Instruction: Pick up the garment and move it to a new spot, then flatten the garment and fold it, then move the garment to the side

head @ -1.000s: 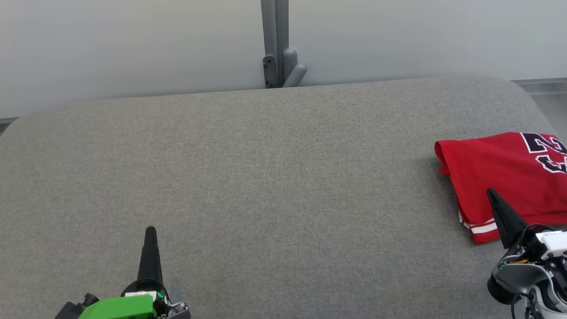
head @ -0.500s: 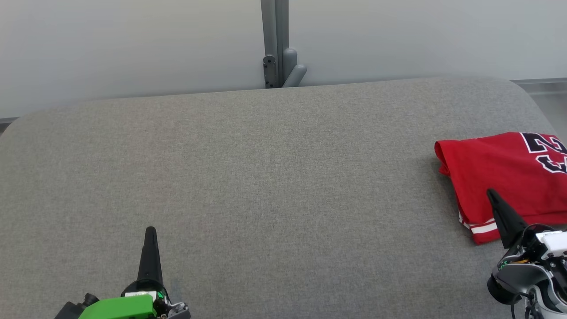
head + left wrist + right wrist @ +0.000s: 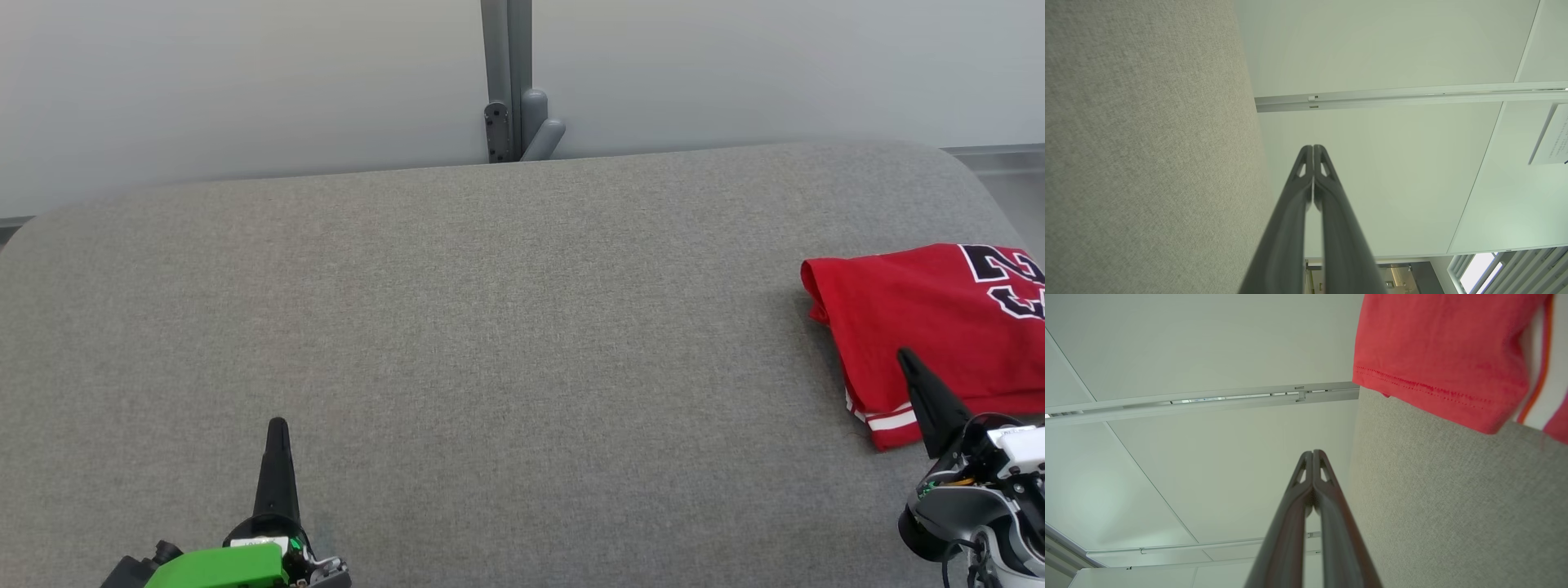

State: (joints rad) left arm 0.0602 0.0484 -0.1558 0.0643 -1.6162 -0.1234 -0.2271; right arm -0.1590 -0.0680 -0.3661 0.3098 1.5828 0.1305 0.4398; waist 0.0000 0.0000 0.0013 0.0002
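- Red garment (image 3: 931, 327) at 3 o'clock on the grey surface (image 3: 490, 327), folded into a rough rectangle and cut off by the picture's right side; dark number print (image 3: 1008, 282) toward 2 o'clock, white hem stripes (image 3: 886, 418) toward 4 o'clock.
- Right hand (image 3: 902, 357) at 4 o'clock, fingers pressed together on nothing, tip over the garment's near part in the head view; hard to say whether touching the cloth or hovering above it (a gap hinted at in the right wrist view, with the cloth off to one side).
- Left hand (image 3: 277, 425) at 7 o'clock, fingers likewise together and empty, well apart from the garment, over bare surface.
- Judged soft, thin and light: no stiffness, prone to sagging, to falling open at the folds, and to dragging on the felt-like surface rather than slipping.
- Best taken by pinching through all the layers at the folded edge on the bundle's 9 o'clock side, or at two corners with both hands; never by a single top layer.
- Fingers to be parted first, then a low approach to get under the stack.
- Against the earlier frames: nothing different. Same garment outline, same place for both hands, same framing.
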